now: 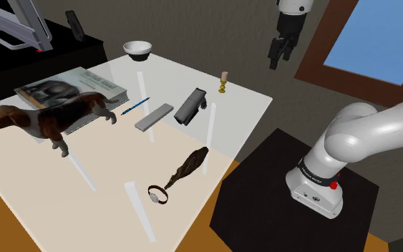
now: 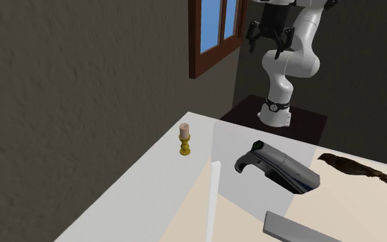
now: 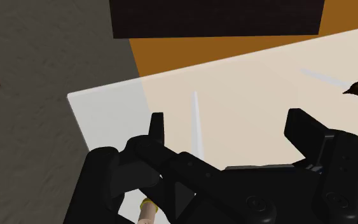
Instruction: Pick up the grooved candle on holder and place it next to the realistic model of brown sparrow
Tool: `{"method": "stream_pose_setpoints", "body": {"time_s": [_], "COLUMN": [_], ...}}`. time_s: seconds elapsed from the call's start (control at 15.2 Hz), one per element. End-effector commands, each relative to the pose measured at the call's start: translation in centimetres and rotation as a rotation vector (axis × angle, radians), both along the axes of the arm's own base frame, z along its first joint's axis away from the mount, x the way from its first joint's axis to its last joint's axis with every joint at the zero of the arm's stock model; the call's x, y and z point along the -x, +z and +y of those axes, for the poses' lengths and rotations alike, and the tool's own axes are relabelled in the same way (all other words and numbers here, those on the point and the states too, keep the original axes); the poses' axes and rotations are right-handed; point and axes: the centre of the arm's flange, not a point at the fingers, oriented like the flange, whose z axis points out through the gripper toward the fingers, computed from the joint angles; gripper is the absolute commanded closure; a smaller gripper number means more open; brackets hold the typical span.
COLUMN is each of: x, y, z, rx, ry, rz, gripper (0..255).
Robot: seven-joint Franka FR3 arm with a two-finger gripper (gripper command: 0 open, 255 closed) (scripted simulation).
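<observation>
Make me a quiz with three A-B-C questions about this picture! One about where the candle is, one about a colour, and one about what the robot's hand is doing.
1. Where does the candle stand?
A) on the table, near the edge by the wall
B) on the floor
C) on the robot's stand

2. What colour is the candle's holder?
A) blue
B) gold
C) red

3. How are the jaws of the gripper?
A) shut on the candle
B) shut with nothing between
C) open, holding nothing

Answers:
1 A: it stands upright on the tabletop close to the wall-side edge.
2 B: the second exterior view shows a gold holder under the pale candle.
3 C: the wrist view shows the jaws standing apart, and the gripper hangs high above the table.
</observation>
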Motion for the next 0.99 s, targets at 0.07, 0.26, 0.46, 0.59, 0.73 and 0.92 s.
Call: {"method": "stream_pose_setpoints", "body": {"time_s": [0.07, 0.26, 0.46, 0.59, 0.73, 0.92], "x": [-1.0, -4.1, -7.2, -9.2, -11.3, -14.4], "y": [-0.7, -2.7, -4.8, -6.1, -7.5, -9.5], "z": [-0.4, -1.8, -3.1, -4.0, -4.9, -6.3], "rx": [-0.002, -0.009, -0.015, -0.020, -0.024, -0.031], "ry": [-0.002, -0.007, -0.012, -0.015, -0.019, -0.024], "rz": [-0.002, -0.007, -0.013, -0.017, -0.020, -0.026], "gripper": [0, 0, 0, 0, 0, 0]}}
